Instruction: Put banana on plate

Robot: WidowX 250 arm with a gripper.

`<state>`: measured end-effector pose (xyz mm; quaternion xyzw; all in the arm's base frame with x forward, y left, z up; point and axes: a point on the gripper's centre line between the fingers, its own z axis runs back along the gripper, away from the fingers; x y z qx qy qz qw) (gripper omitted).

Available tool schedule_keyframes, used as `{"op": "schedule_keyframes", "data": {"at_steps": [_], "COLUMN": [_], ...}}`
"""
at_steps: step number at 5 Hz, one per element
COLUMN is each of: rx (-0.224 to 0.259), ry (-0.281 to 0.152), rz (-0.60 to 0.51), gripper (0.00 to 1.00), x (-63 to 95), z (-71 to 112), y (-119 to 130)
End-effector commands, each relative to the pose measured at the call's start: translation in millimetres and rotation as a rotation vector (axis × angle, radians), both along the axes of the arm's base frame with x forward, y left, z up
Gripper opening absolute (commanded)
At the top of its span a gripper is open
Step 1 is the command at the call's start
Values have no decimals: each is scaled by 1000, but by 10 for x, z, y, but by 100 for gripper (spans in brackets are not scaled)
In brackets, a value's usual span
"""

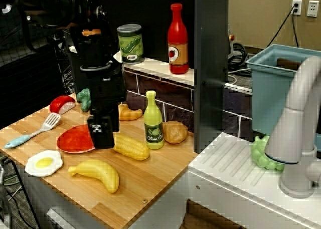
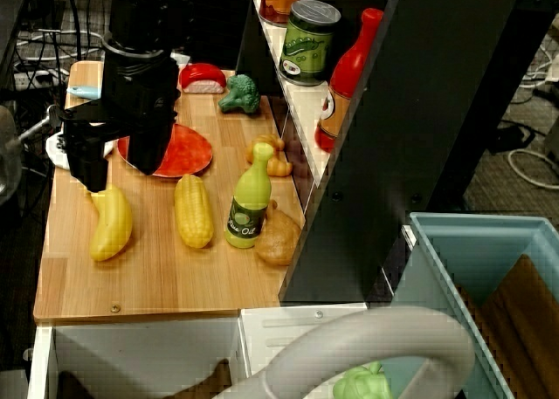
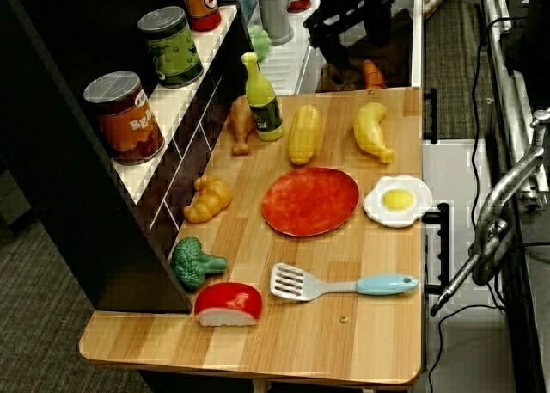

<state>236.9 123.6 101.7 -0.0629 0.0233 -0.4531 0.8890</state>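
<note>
The yellow banana (image 1: 98,174) lies on the wooden board near its front edge, also seen in the side view (image 2: 111,224) and the overhead view (image 3: 371,131). The red-orange plate (image 1: 74,139) lies flat just behind it, with nothing on it (image 3: 309,201). My black gripper (image 1: 102,136) hangs well above the board, near the banana. Its fingers look spread apart and hold nothing. The fingertips are still high above the banana. The gripper hides part of the plate (image 2: 183,150).
A ridged corn cob (image 1: 130,146) lies beside the banana, with an olive oil bottle (image 1: 153,121) behind it. A fried egg (image 1: 44,163) and a spatula (image 1: 32,131) lie left of the plate. A croissant (image 1: 129,112), broccoli (image 1: 84,98) and shelf cans stand farther back.
</note>
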Motion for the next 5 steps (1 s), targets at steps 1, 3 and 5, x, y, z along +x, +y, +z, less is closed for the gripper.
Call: {"op": "schedule_keyframes", "data": {"at_steps": [1,3,5], "rx": [11,33,38], "ry": [-20,-70,-125], "rz": [-115,-250,-308], "gripper": [100,100,100], "x": [71,1,-32], "z": [73,33,-8], "y": [285,314,273]}}
